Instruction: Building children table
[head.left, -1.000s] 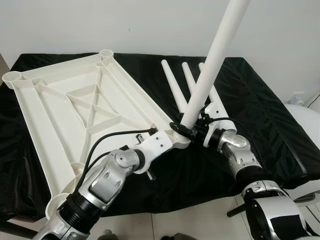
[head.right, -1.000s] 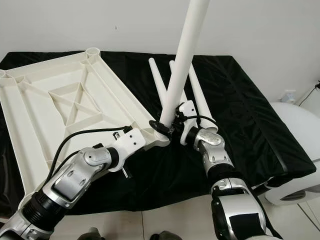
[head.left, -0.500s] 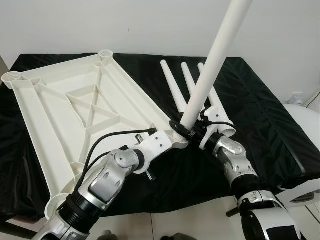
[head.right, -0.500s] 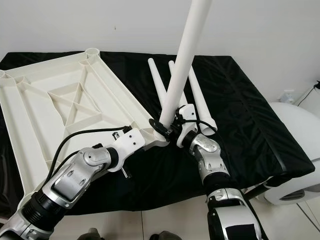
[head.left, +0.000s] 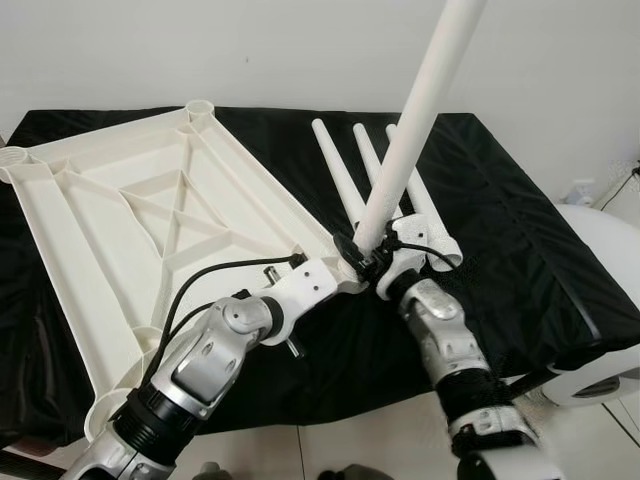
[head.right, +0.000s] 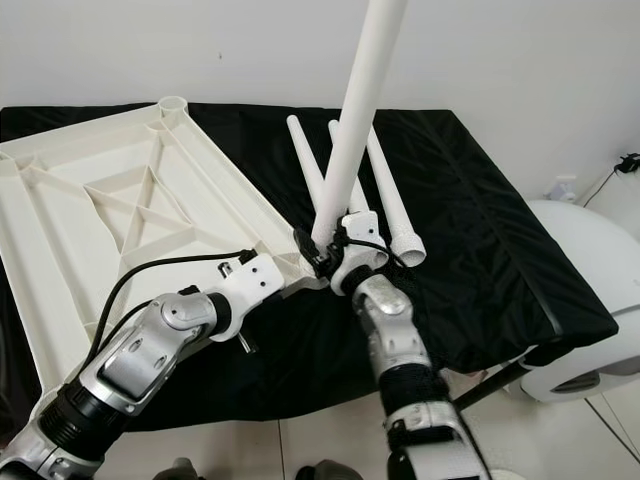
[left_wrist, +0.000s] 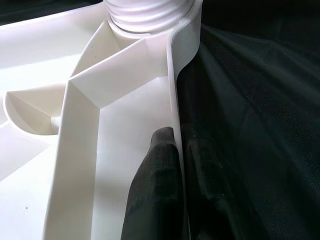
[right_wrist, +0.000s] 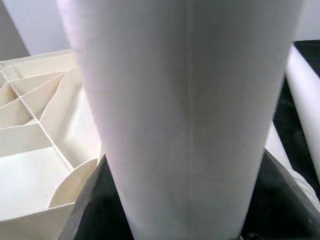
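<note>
Left eye view: white tabletop (head.left: 130, 230) lies upside down on black cloth (head.left: 520, 230), left half of frame. Leg (head.left: 415, 120) stands tilted at tabletop's near corner, middle of frame, top reaching past upper edge. Right gripper (head.left: 368, 262) clamps leg's bottom end. Left gripper (head.left: 345, 275) sits at same corner. Three spare legs (head.left: 340, 175) lie on cloth behind, upper middle.

Left wrist view: black fingers (left_wrist: 155, 195) pinch tabletop rim (left_wrist: 172, 115), one each side.

Right wrist view: leg (right_wrist: 185, 115) held tight between fingers.
</note>
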